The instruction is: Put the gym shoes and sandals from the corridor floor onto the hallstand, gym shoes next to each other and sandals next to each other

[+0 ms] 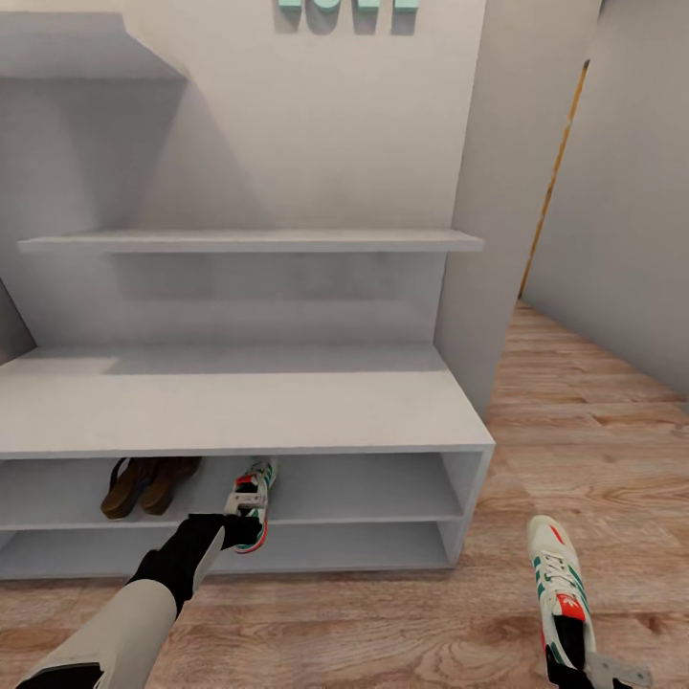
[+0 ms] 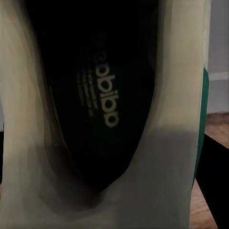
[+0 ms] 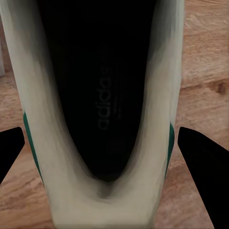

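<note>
The hallstand [image 1: 239, 411] is seen from the head view as a pale-grey bench with two open shoe shelves below and a tall back panel above. On its upper shoe shelf, toward the left, the two sandals [image 1: 144, 483] are laid side by side, touching each other. Just to their right, one gym shoe [image 1: 256, 498] is held at the front edge of the same shelf by the left gripper [image 1: 244, 512], which is clamped on the shoe's heel end; whether the sole is resting on the shelf cannot be told. In the left wrist view, the dark insole and white collar of this shoe [image 2: 102, 95] are seen close up. The other gym shoe [image 1: 560, 598] is seen over the corridor floor [image 1: 593, 450], well to the right of the rack, with the right gripper [image 1: 588, 670] closed on its heel. In the right wrist view, that shoe [image 3: 102, 109] is seen between the dark fingers [image 3: 202, 157], with wood planks behind it.
</note>
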Controlling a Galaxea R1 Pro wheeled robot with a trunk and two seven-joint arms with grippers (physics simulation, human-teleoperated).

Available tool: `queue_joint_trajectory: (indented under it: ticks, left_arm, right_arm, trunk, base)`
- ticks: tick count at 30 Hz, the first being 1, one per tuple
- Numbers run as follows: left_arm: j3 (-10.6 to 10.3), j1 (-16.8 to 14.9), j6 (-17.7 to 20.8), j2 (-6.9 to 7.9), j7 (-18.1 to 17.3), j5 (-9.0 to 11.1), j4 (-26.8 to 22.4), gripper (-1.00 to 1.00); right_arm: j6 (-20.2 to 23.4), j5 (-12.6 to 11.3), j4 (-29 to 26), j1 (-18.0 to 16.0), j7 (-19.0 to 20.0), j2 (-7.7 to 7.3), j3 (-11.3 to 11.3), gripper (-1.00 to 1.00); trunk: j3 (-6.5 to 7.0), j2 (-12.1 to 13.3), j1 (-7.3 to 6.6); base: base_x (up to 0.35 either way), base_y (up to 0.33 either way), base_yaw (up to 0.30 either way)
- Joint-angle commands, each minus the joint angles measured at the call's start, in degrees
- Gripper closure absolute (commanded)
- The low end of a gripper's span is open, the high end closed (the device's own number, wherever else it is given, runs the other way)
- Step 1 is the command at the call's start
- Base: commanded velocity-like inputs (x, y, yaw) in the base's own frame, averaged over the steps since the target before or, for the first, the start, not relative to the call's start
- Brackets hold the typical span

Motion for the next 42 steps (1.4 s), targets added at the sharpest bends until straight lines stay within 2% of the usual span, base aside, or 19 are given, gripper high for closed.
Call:
queue_joint_trajectory:
  ticks: [1,23,42]
  left_arm:
    - [0.38,-0.01,0.26,-0.05,-0.46,-0.61,-0.10,1.00]
    - [0.71,-0.01,0.19,0.10,0.01,-0.61,-0.10,1.00]
    - [0.80,-0.10,0.22,0.11,0.01,-0.67,-0.10,1.00]
  right_arm:
    - [-0.18,0.27,0.06,-0.04,-0.15,0.01,-0.13,1.00]
    - [-0.18,0.27,0.05,-0.04,-0.15,0.01,-0.13,1.00]
    - [-0.18,0.27,0.05,-0.04,-0.15,0.01,-0.13,1.00]
  trunk:
    - [-0.06,-0.02,-0.01]
    - [-0.09,-0.02,-0.01]
    - [-0.09,-0.02,-0.01]
  base:
    - [0.000,0.000,0.000]
    - [0.075,0.000,0.000]
    - [0.166,0.000,0.000]
